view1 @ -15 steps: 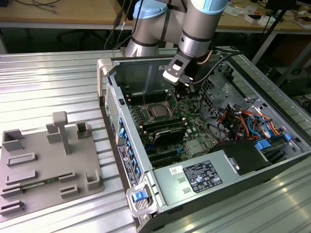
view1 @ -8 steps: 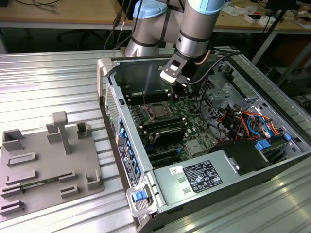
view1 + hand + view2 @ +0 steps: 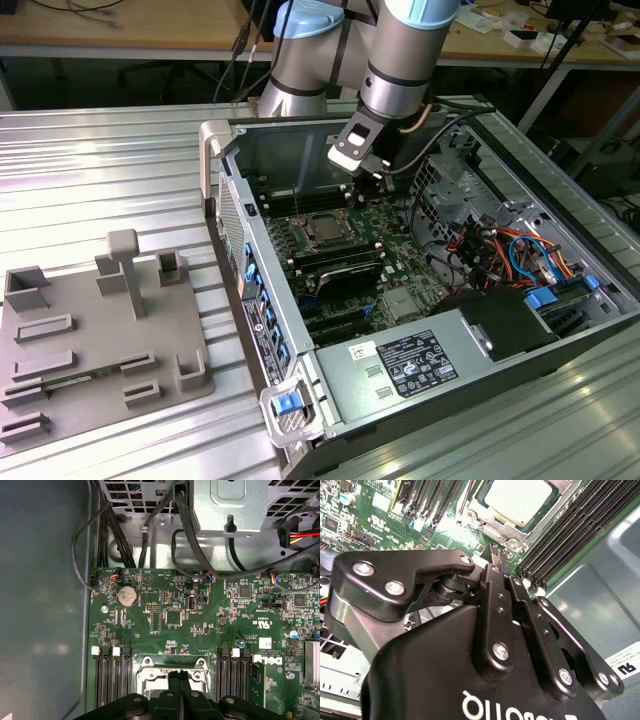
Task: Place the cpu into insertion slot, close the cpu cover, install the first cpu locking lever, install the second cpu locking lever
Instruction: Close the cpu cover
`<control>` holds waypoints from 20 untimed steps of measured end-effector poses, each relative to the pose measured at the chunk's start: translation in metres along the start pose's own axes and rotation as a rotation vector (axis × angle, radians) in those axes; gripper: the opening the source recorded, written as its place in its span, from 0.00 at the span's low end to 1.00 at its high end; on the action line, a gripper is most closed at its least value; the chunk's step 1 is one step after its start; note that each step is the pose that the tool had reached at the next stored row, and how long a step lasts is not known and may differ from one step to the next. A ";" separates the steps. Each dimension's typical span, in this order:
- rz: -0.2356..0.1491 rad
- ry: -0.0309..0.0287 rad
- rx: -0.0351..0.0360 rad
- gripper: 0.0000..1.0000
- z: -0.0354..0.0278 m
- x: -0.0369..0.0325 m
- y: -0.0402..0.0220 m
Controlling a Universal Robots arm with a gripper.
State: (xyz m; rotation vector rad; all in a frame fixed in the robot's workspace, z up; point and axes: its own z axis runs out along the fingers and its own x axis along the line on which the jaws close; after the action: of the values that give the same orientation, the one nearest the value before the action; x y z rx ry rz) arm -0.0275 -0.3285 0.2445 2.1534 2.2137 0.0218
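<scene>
I see the claw pinched together, hovering just beside the cpu cover, which frames the cpu.

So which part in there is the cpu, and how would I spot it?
Look inside the open computer case at the green circuit board on its floor. Between banks of long black memory slots sits a silvery metal frame. The cpu is the flat, pale grey square showing through that frame, the only smooth blank plate there.
</scene>
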 end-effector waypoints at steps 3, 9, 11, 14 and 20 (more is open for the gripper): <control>0.000 -0.0001 0.0000 0.11 -0.0002 0.0001 -0.0047; 0.000 0.0000 0.0000 0.11 -0.0005 0.0003 -0.0100; 0.000 0.0000 0.0000 0.11 -0.0005 0.0003 -0.0101; 0.000 0.0000 0.0000 0.11 -0.0005 0.0003 -0.0101; 0.000 -0.0001 0.0000 0.11 -0.0005 0.0003 -0.0102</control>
State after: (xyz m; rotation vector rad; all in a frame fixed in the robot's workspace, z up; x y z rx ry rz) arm -0.0378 -0.3285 0.2445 2.1532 2.2138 0.0218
